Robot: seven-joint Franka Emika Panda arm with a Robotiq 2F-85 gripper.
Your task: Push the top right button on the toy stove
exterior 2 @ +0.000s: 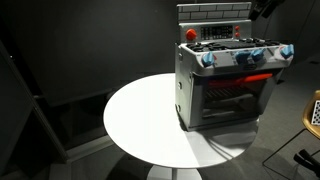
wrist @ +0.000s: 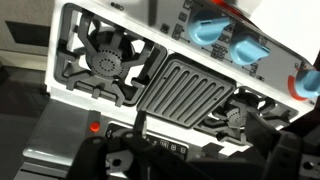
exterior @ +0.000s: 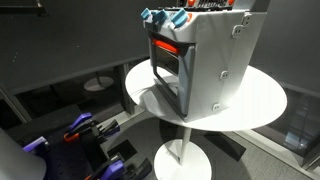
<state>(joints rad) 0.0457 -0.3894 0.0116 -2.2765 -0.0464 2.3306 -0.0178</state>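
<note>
No text or label on the toy stove (exterior 2: 228, 85) is legible.

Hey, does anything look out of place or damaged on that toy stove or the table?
Nothing stands out. The stove stands upright and looks whole on the round table, set toward one edge rather than the middle. Nothing is spilled.
</note>
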